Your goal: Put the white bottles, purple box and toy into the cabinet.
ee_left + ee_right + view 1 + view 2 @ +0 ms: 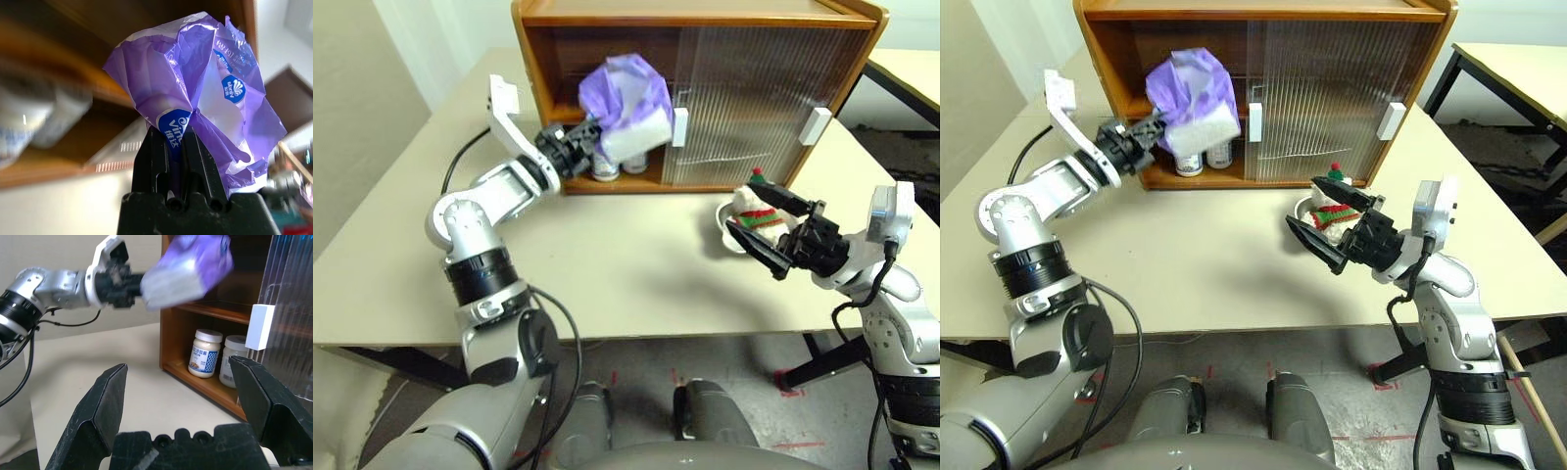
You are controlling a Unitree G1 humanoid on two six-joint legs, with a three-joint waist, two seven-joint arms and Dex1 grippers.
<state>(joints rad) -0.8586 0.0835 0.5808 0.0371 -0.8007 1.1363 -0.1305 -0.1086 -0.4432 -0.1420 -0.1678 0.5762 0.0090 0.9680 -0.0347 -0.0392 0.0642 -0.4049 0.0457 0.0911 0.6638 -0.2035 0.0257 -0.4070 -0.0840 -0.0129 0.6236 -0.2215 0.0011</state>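
The left tool (579,140), at upper left of the head view, is clamped on a pinch of the purple box's (628,103) wrapper, the pack being held in the air before the cabinet's (700,18) open left half, level with the inner shelf. To do this step well, the pack is best carried in over the shelf edge, lowered until its white base is borne, and only then released; the thin pinched film could slip or tear, so a slow, level approach is advised. The box is seen as a crumpled lilac pack with blue-and-white logos and a white underside. Two bottles (205,360) are stood side by side on the cabinet floor beneath it. The right tool (1330,233), centre right, is spread wide and empty above the surface (607,264), just before the toy (756,211), which is lying in a white dish (728,238).
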